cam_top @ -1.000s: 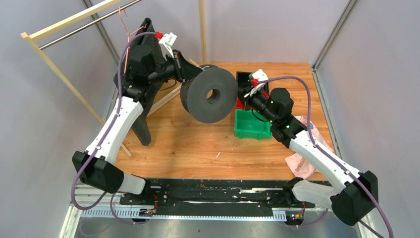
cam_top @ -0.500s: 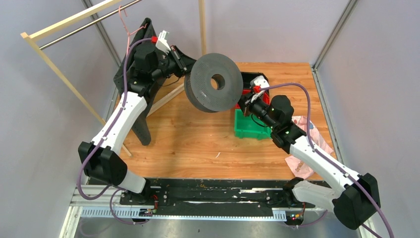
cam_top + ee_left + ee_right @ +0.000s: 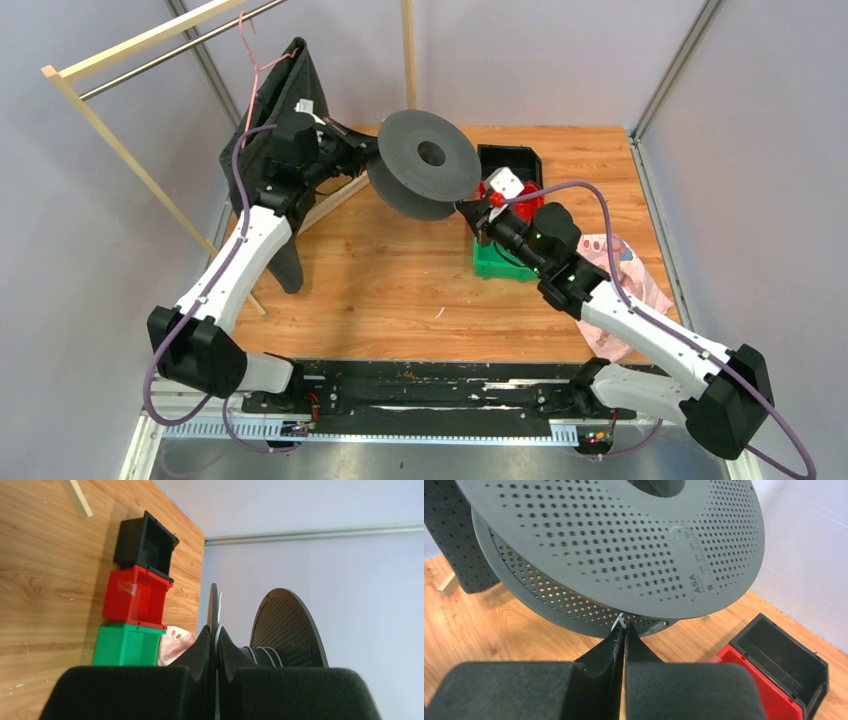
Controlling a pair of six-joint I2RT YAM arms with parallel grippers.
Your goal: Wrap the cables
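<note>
Cable point(image 3: 621, 622): thin white end pinched between the closed fingertips of the right gripper point(image 3: 624, 631), just under the rim of the reel point(image 3: 614, 550) ahead. Judged light, limp and prone to slip; best held near its end. Left gripper point(image 3: 216, 631) is clamped on the reel's flange edge.

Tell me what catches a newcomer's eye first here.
A big dark perforated spool hangs tilted above the wooden table, its rim clamped in the left gripper. At its lower edge the right gripper pinches a thin white cable. Black, red and green bins stand in a row on the table's right.
</note>
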